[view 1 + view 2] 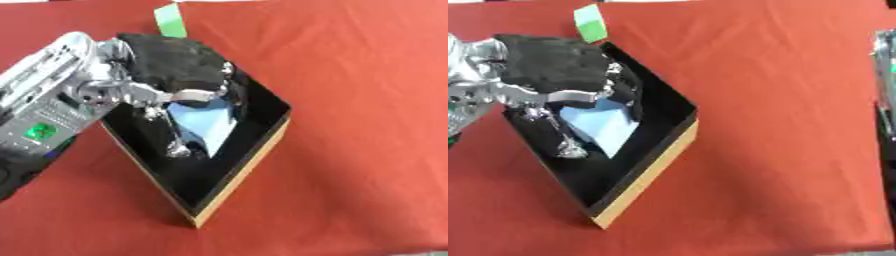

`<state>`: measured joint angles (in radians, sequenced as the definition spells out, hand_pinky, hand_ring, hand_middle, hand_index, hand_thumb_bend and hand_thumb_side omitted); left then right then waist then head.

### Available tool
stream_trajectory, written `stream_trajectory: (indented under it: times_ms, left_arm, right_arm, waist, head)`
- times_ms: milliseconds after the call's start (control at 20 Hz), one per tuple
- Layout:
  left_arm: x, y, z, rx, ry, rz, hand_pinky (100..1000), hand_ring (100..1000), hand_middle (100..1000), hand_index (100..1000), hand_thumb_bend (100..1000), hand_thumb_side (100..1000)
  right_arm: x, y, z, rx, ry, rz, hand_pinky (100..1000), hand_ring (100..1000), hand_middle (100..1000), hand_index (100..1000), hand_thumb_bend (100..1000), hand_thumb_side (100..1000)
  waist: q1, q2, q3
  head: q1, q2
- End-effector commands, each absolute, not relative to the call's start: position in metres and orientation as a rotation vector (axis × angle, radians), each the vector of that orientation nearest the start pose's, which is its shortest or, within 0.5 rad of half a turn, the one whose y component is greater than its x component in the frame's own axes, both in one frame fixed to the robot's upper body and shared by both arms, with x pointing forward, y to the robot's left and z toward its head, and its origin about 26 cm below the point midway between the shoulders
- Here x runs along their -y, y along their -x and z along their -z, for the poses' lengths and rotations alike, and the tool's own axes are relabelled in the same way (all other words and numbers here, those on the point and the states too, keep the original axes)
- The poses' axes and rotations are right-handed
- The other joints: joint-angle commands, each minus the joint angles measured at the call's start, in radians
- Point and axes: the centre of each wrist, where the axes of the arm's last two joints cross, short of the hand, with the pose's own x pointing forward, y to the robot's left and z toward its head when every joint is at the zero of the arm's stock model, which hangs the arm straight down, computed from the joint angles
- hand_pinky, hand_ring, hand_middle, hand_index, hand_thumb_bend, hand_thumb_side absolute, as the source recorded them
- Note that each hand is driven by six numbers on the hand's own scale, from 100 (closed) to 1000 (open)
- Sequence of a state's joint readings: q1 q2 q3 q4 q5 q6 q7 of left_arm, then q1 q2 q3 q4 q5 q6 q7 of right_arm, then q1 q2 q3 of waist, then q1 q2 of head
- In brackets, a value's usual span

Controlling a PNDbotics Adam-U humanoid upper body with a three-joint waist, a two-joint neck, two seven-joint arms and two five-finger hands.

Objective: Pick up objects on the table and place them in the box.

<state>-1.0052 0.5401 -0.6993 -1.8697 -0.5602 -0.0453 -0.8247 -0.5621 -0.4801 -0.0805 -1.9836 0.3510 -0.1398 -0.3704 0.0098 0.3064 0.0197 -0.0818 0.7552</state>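
My left hand (171, 62) hangs over the far corner of the box (249, 167), coming in from the left on its silver forearm. Its fingers are curled down round a pale blue object (203, 125), which sits just under my palm, with the black of the box behind it. I cannot tell whether the blue thing is touching the box's floor or hanging above it. One silver fingertip (178, 149) reaches down past the blue piece toward the middle of the box.

The box stands cornerwise to me, black inside with a tan outer wall; its near corner points away from my hand, toward the lower edge of the table. Beyond my knuckles, just past the box's far rim, stands a small green object (591, 22) on the red cloth (350, 75). To the right of my hand the cloth lies open and wide. My right hand (884, 65) shows only as a dark sliver at the far right edge; I cannot tell how its fingers stand.
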Motion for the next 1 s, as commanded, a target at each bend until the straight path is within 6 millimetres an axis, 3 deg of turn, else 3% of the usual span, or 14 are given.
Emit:
stream_trajectory:
  times_ms: [50,300,350,550,1000]
  left_arm:
    - [-0.091,-0.297,-0.293,-1.762,0.583,-2.729,538,620,700,785,247,162]
    - [-0.091,-0.303,-0.284,-1.708,0.623,-2.757,600,701,771,850,289,198]
    - [-0.091,-0.304,-0.282,-1.695,0.623,-2.759,658,787,836,893,325,263]
    - [-0.09,-0.307,-0.275,-1.599,0.636,-2.742,802,912,930,957,511,416]
    - [-0.096,-0.322,-0.268,-1.494,0.753,-2.735,840,952,949,969,636,402]
  right_arm:
    - [0.277,-0.305,-0.305,-3.189,-1.015,0.222,780,630,537,806,100,674]
    - [0.277,-0.305,-0.305,-3.192,-1.012,0.216,781,630,536,806,100,675]
    - [0.277,-0.305,-0.305,-3.192,-1.012,0.215,781,630,536,806,100,675]
    - [0.277,-0.305,-0.304,-3.193,-1.01,0.214,781,630,537,806,100,675]
    - [0.277,-0.305,-0.304,-3.192,-1.008,0.211,781,631,538,806,100,675]
  waist:
    - [-0.005,-0.017,0.0]
    - [-0.01,-0.016,-0.002]
    - [-0.011,-0.016,-0.003]
    - [-0.01,-0.018,-0.004]
    - [-0.011,-0.023,-0.008]
  head:
    - [0.003,-0.002]
    - [0.006,-0.005]
    - [0.006,-0.005]
    - [0.006,-0.006]
    - [0.001,-0.01]
